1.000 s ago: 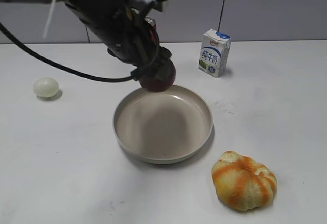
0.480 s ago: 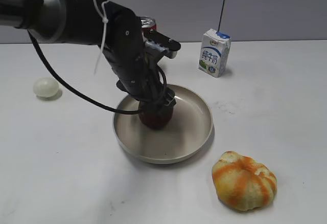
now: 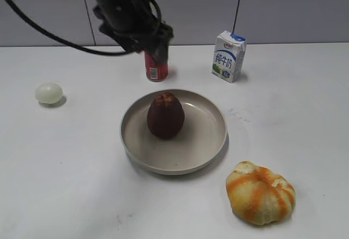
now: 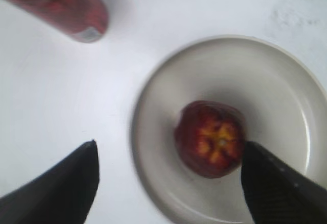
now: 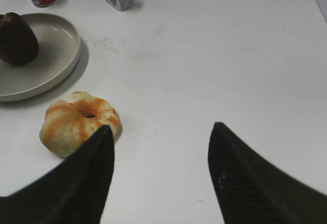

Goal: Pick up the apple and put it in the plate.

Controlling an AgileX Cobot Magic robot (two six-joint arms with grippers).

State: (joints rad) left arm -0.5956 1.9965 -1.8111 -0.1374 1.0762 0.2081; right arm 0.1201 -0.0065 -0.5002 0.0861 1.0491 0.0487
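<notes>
From my station I take the plate as my landmark and work outward from the near edge of the table. Nearest me, just beside the plate's front right rim but apart from it, lies the orange-and-yellow ribbed fruit; the right gripper hangs beyond it over bare table, its fingers spread wide with nothing between them. In the plate itself the apple stands upright, a little left of the middle, resting on the floor of the dish and touched by nothing. The left gripper hangs above the plate with its fingers parted on either side of the apple in the wrist view, clear of it and empty. Well left of the plate sits the pale egg. Behind the plate stand the red can, partly hidden by the left arm, and, to the right, the milk carton. I judge the placing done and the release made; what remains, I think, is only to lift the left arm away cleanly, keeping clear of the can close behind it.
</notes>
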